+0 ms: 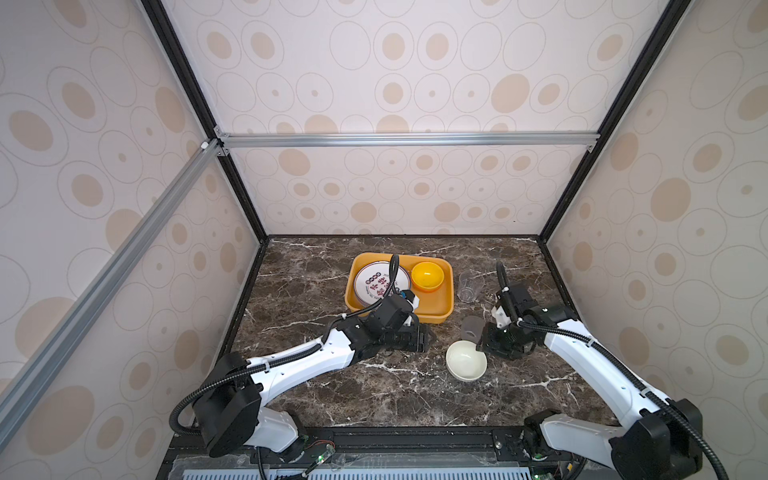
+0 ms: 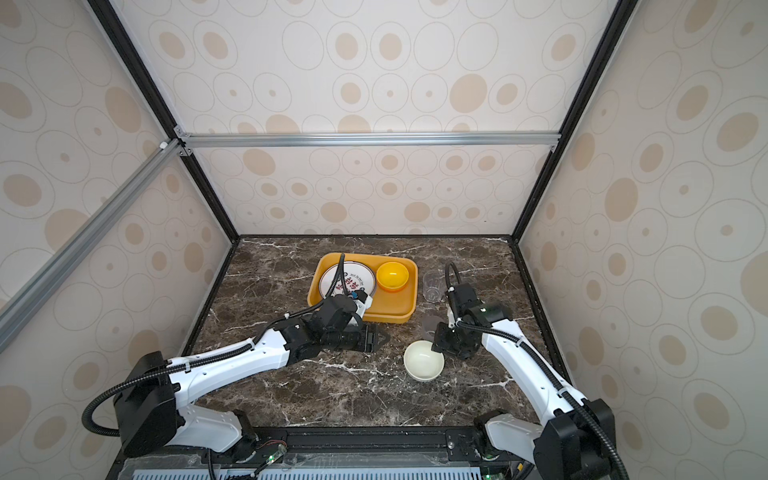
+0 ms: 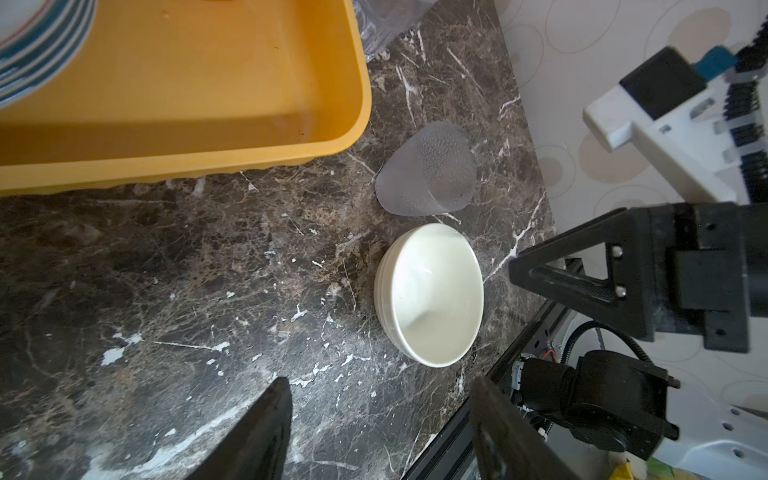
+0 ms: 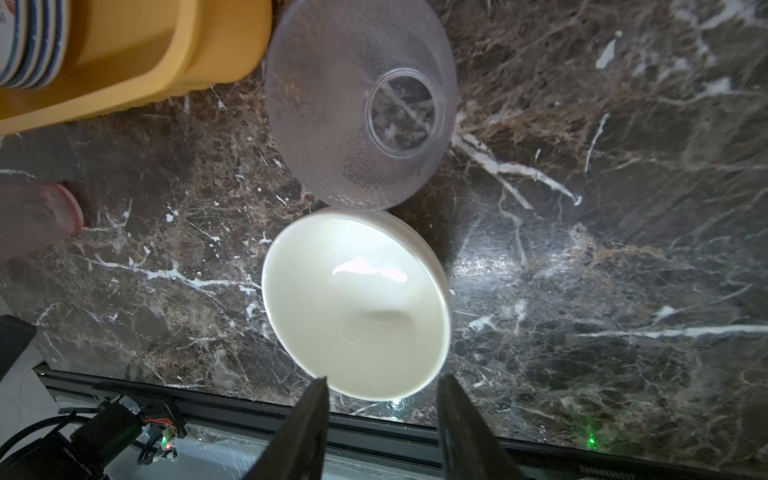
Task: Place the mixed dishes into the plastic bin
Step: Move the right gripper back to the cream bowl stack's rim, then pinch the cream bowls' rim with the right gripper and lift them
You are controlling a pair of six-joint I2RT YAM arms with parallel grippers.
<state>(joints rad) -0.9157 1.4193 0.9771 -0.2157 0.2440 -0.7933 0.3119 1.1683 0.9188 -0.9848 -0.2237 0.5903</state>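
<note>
The mustard-yellow plastic bin (image 1: 432, 309) (image 2: 395, 309) holds a stack of white plates (image 1: 376, 286) and a yellow bowl (image 1: 427, 275). An off-white bowl (image 1: 466, 360) (image 4: 357, 307) (image 3: 430, 295) sits on the marble, with a greyish cup (image 1: 472, 327) (image 4: 361, 104) just behind it and a clear cup (image 1: 470, 286) farther back. My right gripper (image 1: 482, 347) (image 4: 384, 386) is open, its tips above the bowl's right rim. My left gripper (image 1: 430, 338) (image 3: 380, 415) is open and empty, well above the marble in front of the bin. A pinkish cup (image 4: 37, 216) shows at the edge of the right wrist view.
The bin's front wall (image 3: 208, 158) stands close behind my left gripper. The right wall panel (image 1: 623, 291) and the black front rail (image 1: 415, 436) bound the marble table (image 1: 332, 395). The greyish cup nearly touches the bowl.
</note>
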